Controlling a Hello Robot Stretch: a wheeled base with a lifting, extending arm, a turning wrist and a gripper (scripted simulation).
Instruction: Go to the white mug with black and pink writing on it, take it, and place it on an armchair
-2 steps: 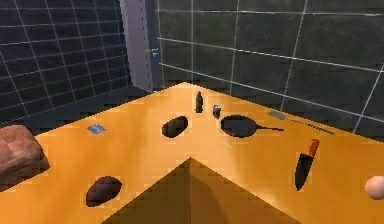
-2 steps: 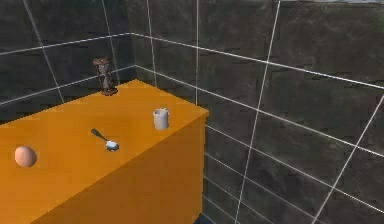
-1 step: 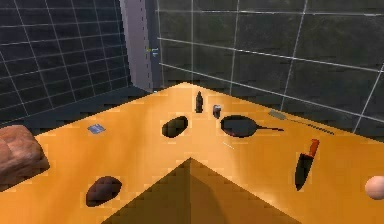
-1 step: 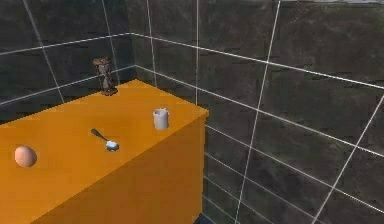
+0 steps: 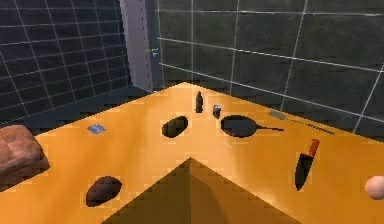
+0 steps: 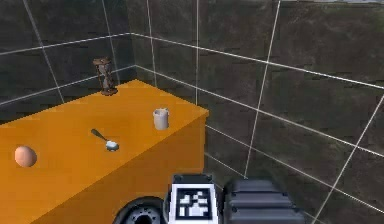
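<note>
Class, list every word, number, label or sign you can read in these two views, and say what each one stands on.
No text here can be read.
On the small white mug on the orange countertop: any writing is too small to read.
On the white square with black marks: a block pattern, no letters.
On the small flat grey card on the counter: too small to tell.

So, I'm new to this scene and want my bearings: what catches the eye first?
The bright orange counter against dark tiled walls stands out at once. In the forward view a black pan and a red-handled knife lie on it. In the arm side view a white mug stands near its far corner, a spoon lying left of it.
</note>
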